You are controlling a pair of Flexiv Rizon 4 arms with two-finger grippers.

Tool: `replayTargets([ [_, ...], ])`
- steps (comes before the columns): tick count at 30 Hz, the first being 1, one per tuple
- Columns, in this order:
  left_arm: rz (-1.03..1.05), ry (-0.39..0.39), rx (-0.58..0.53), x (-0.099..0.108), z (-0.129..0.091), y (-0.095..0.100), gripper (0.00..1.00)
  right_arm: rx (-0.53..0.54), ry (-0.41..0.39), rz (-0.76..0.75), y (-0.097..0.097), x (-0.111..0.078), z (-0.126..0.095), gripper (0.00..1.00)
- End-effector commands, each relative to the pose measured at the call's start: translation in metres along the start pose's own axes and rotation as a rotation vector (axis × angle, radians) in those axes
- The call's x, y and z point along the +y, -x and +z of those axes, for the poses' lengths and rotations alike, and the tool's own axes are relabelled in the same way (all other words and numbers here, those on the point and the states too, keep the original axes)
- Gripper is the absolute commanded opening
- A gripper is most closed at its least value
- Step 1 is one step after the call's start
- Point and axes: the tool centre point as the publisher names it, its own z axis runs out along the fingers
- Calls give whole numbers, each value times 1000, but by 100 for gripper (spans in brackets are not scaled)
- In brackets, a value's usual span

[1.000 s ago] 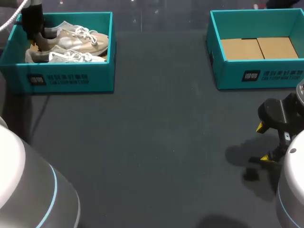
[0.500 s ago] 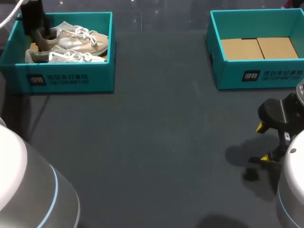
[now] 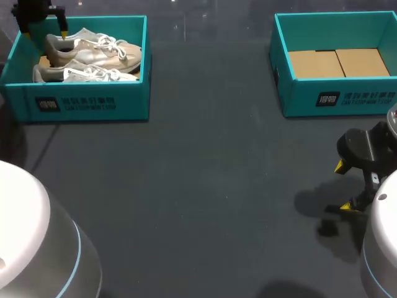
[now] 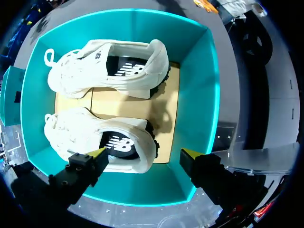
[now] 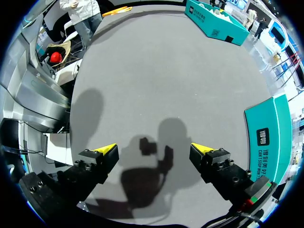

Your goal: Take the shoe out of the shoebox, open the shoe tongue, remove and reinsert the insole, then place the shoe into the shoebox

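Two shoes (image 3: 93, 51) lie along the shoebox (image 3: 87, 102), toes pointing right.

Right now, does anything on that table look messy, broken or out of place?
Nothing stands out. Two pale shoes sit upright side by side in the left shoebox, heels the same way. The right shoebox holds only its cardboard liner. The left gripper and right gripper are open and empty.

Dark grey desk (image 3: 205, 186) stretching wide across the middle. Over at the far right sits a teal box (image 3: 338, 99), with two brown cardboard panels (image 3: 338, 63) lying flat, side by side, on its floor. Near the left edge, a thin dark shadow (image 3: 49, 144) runs slantwise over the desk.
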Motion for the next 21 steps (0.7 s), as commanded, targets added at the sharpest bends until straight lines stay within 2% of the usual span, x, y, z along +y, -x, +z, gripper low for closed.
replayTargets([
  [1,22,50,-13,-39,-30,-6,100,-4,-1,-1,-3,-1,-1,100],
  [9,53,41,-24,-69,-44,-11,100,-4,-1,-1,-3,-1,-1,100],
  [18,67,5,-36,-101,-44,-20,100,-4,-1,-1,-3,-1,-1,100],
  [21,73,-32,-38,-110,-43,-26,100,-4,-1,-1,-3,-1,-1,100],
])
